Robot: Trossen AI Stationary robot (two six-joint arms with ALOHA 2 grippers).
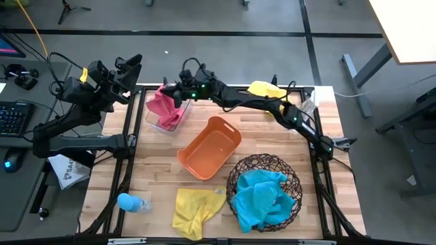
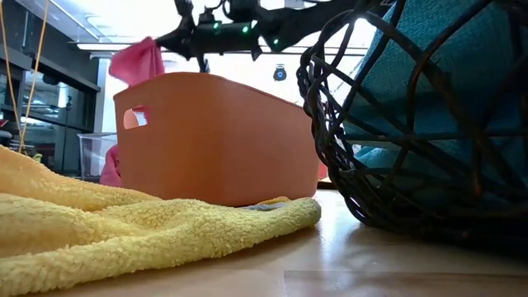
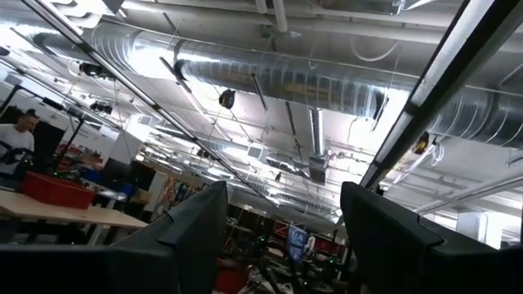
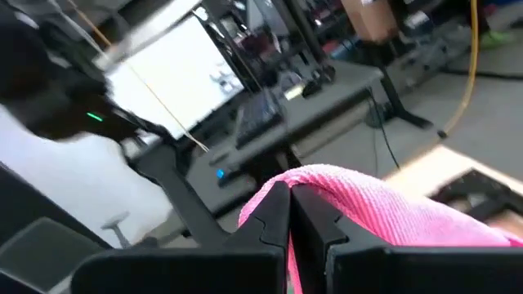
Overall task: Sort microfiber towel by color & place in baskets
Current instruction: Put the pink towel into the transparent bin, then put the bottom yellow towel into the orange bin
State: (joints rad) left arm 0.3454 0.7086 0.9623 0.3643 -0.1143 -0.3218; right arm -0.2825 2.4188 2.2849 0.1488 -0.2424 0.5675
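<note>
The right gripper (image 1: 178, 90) is reaching across to the far left corner of the bench (image 1: 157, 180), over the clear bin (image 1: 178, 120). Its two fingers are pinched tight on a pink towel (image 4: 384, 208), and the towel hangs down into the bin. The left gripper (image 1: 129, 68) waits up off the far left edge, pointing up at the ceiling, with its fingers apart and nothing in them. The orange tub (image 1: 235, 136) sits in the middle of the bench. The round wire basket (image 1: 294, 178) with blue towels (image 1: 262, 197) is near the front right. One yellow towel (image 1: 194, 209) lies at the front edge beside a small bottle (image 1: 129, 202), and another yellow towel (image 1: 267, 89) lies at the far edge. If the fingers let go while part of the pink towel hangs over the bin's wall, it could slide out onto the bench. The soft cloth might also stick to a finger and get pulled back up.
</note>
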